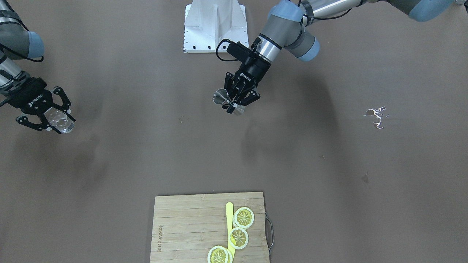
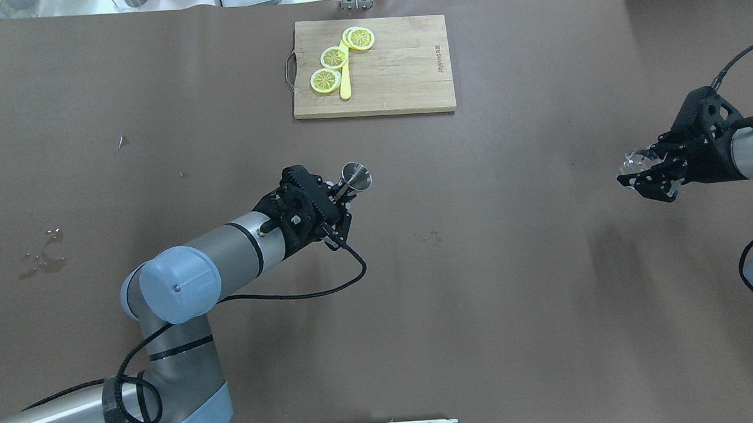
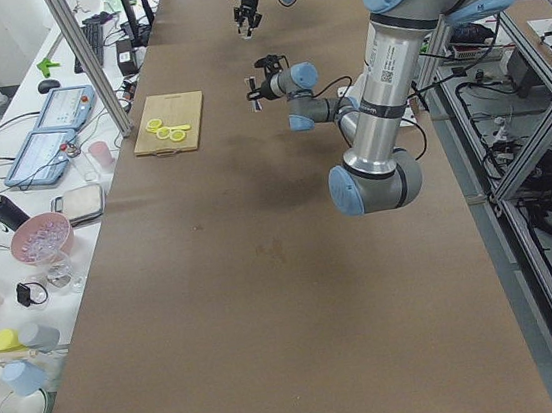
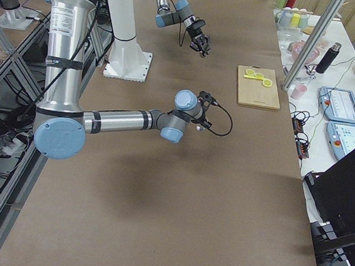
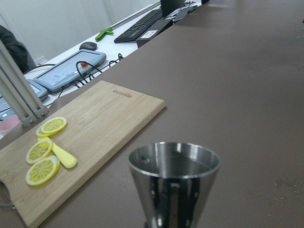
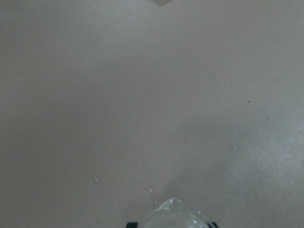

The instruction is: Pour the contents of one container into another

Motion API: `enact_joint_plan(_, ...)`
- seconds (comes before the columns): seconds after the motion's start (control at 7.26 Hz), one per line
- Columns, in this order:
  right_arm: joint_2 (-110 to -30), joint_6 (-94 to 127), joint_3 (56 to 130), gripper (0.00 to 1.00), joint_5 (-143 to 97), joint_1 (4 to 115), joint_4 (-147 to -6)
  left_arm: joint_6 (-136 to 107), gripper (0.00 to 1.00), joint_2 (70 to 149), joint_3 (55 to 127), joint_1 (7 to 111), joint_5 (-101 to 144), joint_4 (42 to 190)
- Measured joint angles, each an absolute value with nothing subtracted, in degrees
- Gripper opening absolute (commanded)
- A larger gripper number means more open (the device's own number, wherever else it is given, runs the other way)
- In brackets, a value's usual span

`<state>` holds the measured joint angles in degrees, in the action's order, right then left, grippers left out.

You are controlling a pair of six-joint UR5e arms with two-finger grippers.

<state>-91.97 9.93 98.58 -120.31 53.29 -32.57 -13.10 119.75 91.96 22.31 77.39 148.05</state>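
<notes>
The left gripper point(image 1: 234, 102) clamped a small steel double-cone jigger point(image 1: 220, 97) above mid-table; the right gripper point(image 1: 55, 120) clasped a clear drinking glass point(image 1: 63, 125), well apart; pouring seemingly not begun; next, the vessels likely needed bringing together.

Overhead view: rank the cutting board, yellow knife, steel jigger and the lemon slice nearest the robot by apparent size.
1. Cutting board, clearly largest.
2. Yellow knife, long but thin.
3. Steel jigger and lemon slice look alike; the jigger is held aloft, nearer the camera, so unranked.
</notes>
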Motion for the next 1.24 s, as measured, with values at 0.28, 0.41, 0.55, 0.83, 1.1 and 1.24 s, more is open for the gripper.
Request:
enact_joint_plan(0.28,-89.26,5.82,101.72,0.00,-121.23,53.75,-37.74,-7.88,0.00,123.23,86.95,24.81,85.28,151.81)
enact_joint_plan(0.41,-88.52,5.12,102.15,0.00,-122.21,53.80,-38.42,-5.76,0.00,124.50,85.23,25.35,87.32,152.28)
enact_joint_plan(0.55,-87.81,4.87,102.73,0.00,-122.80,53.79,-39.49,-3.78,0.00,126.09,83.45,25.78,89.47,152.48)
enact_joint_plan(0.83,-85.23,4.74,105.59,0.00,-122.89,53.44,-46.53,-0.85,0.00,128.06,81.22,26.50,94.99,152.90)
enact_joint_plan(1.1,-83.25,4.65,107.83,0.00,-122.41,52.23,-52.09,0.71,0.00,129.21,77.99,26.62,99.65,156.32)
enact_joint_plan(1.24,-82.84,4.61,108.24,0.00,-122.17,51.42,-53.14,0.93,0.00,129.63,76.41,26.63,100.77,158.11)
